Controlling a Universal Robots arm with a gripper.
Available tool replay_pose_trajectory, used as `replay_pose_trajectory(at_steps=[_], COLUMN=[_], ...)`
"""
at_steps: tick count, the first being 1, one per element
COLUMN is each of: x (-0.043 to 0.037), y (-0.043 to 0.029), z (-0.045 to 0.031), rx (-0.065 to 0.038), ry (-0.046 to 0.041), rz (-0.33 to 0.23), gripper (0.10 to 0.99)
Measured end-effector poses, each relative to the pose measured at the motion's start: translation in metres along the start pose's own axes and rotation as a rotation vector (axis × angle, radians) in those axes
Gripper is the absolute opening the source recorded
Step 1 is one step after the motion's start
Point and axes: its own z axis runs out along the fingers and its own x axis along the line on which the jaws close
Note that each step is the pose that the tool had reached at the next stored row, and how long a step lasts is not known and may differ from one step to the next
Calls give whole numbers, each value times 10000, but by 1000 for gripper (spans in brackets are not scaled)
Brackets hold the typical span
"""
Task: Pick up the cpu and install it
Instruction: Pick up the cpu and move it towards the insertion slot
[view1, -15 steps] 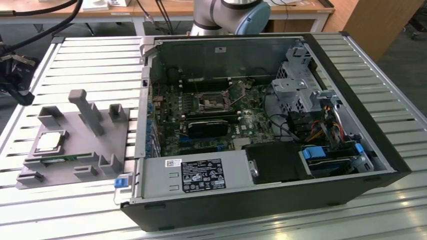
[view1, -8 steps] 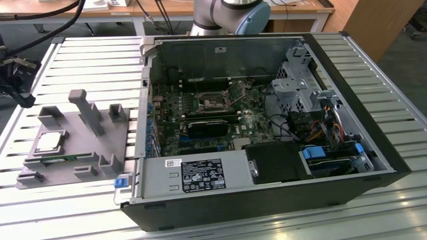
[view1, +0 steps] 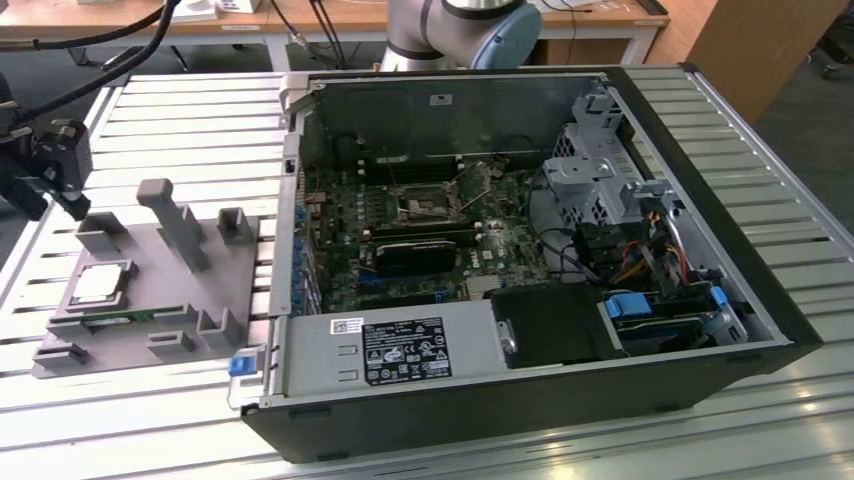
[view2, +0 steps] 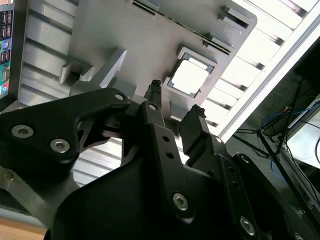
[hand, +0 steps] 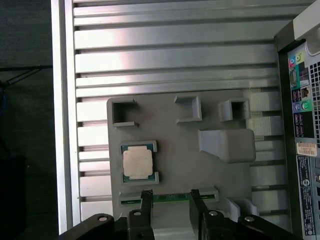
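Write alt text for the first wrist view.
The cpu sits in its holder on a grey fixture, not gripped. The open end effector hovers near it, empty. The fixture lies on a slatted metal table beside a computer case.

silvery square cpu (view1: 100, 284), lying flat, seated in grey holder tray (view1: 147, 320)

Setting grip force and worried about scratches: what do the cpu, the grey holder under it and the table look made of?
The cpu: metal top plate with a silvery satin sheen; its thin green rim looks like circuit board. The grey holder: matte, uniform grey, probably moulded or printed plastic. The table: ribbed slats that reflect light brightly, likely aluminium.
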Motion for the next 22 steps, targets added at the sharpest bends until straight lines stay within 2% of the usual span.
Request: replay_pose_trajectory(at_steps=[1,2,4,6,7,15,22], x=[0,0,0,-2,-1,-1,-1], y=[-5,-9,-16,-24,-26,-33,-35], z=[9,18,32,45,49,125,157], rx=[0,0,-12,-21,-22,-21,-19], ry=[0,0,3,2,2,14,38], rz=[0,1,1,0,0,1,2], gripper=[467,467,580,580,647,647,647])
